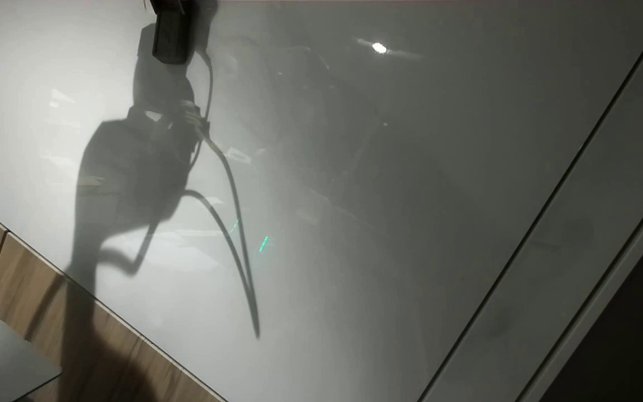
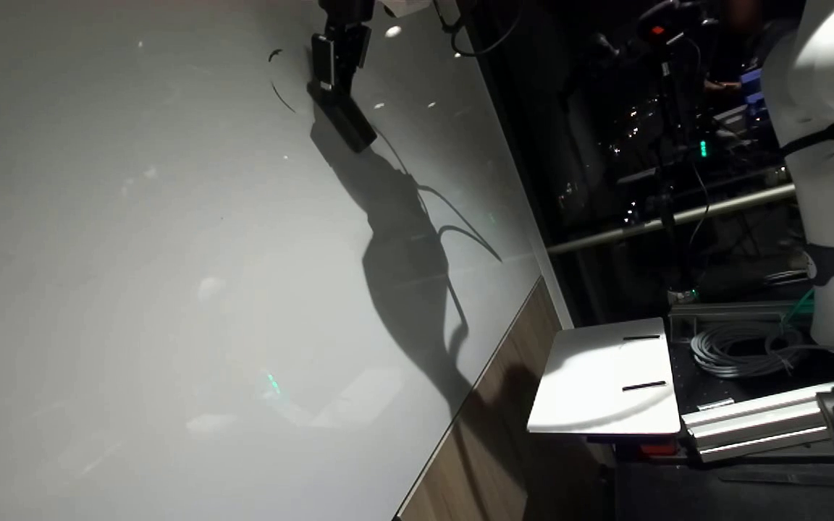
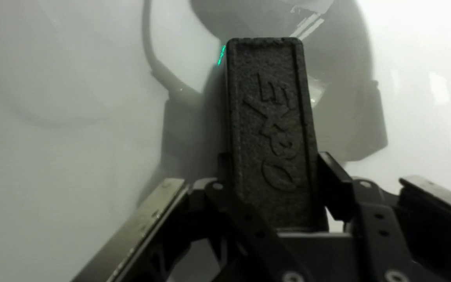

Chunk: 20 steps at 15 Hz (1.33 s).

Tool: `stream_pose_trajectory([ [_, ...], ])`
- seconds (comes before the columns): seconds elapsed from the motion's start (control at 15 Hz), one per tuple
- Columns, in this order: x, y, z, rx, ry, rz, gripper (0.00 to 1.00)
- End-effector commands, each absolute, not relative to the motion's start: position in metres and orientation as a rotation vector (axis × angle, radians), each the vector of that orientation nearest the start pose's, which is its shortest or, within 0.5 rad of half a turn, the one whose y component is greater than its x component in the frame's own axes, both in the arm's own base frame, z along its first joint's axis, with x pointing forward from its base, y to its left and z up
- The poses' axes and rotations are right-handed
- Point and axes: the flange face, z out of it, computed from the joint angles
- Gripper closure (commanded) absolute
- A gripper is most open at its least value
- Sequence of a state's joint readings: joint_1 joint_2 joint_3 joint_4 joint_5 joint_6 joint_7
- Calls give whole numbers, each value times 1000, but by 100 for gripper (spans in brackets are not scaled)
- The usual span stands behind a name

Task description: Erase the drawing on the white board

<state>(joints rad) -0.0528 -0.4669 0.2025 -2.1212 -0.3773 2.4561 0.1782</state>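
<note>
The glossy white board (image 2: pixel 135 289) fills much of all three views. On it, in an exterior view, thin black curved strokes of the drawing (image 2: pixel 282 99) show just left of the gripper. My gripper (image 3: pixel 276 170) is shut on a dark block-shaped eraser (image 3: pixel 264 109) with embossed lettering, one finger against each long side. The eraser (image 2: pixel 356 130) is close to the board's surface; whether it touches I cannot tell. Only the eraser's end (image 1: pixel 171 42) enters at the top edge of an exterior view. A faint grey curve in the wrist view may be a mark or a shadow.
The arm's broad shadow and light reflections lie across the board. A brown wooden strip (image 1: pixel 76 296) borders it. A white plate with two black slots (image 2: pixel 598 391) stands beside the strip, near coiled cable (image 2: pixel 735 354) and the white robot arm (image 2: pixel 833 195).
</note>
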Motion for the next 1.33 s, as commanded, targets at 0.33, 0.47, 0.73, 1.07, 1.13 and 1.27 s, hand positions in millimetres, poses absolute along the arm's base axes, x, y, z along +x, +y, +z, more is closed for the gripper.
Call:
stream_pose_trajectory([
  [0.33,452,150,660,-3056,-421,-1407,70],
  [0.47,456,154,659,-3047,-436,-1412,70],
  [0.73,460,153,673,-3033,-428,-1435,70],
  [1.07,457,155,707,-3011,-413,-1499,70],
  [1.13,456,154,717,-3004,-408,-1518,70],
  [1.27,458,151,731,-2997,-395,-1550,70],
])
